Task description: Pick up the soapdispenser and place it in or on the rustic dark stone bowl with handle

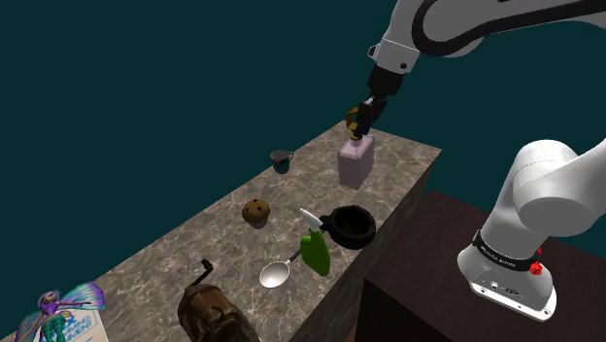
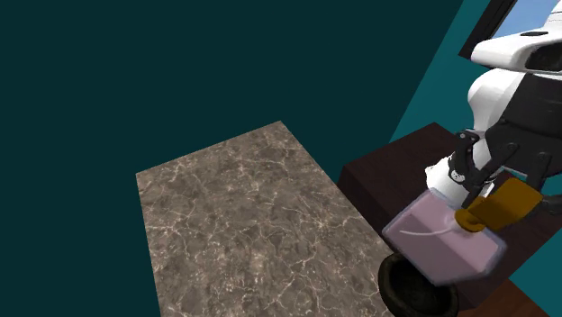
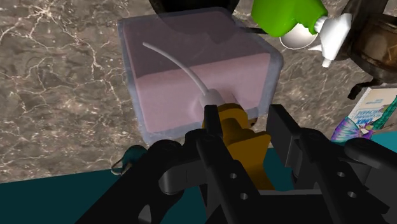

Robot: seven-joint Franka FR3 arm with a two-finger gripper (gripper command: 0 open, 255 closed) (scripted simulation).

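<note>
The marbled brown tabletop carried everything, and the black bowl sat near its edge on the stand's side. The white arm rose from the dark brown stand, which lay to the bowl's right in the shoulder view, and reached over to a spot above the bowl.

There the dispenser, a clear square bottle of pale pink liquid with an amber pump, hung under the hand, near the bowl but apart from it in the shoulder view. The black fingers were clamped on the amber pump, one on each side of it, in the wrist view. In the second exterior view the bottle looked tilted and overlapped the bowl's rim. Its base was clear of the tabletop.

A dark brown grinder with a crank stood well apart from the bowl, toward the shoulder view's lower left. A book with a winged figure on its cover lay farther off the same way. A green spray bottle lay just beside the bowl on that side, its white nozzle close to the bowl's handle. A spoon lay next past the bottle. A brown muffin sat to the bowl's left in the shoulder view. A small dark mug stood beyond the muffin, well apart from the bowl.
</note>
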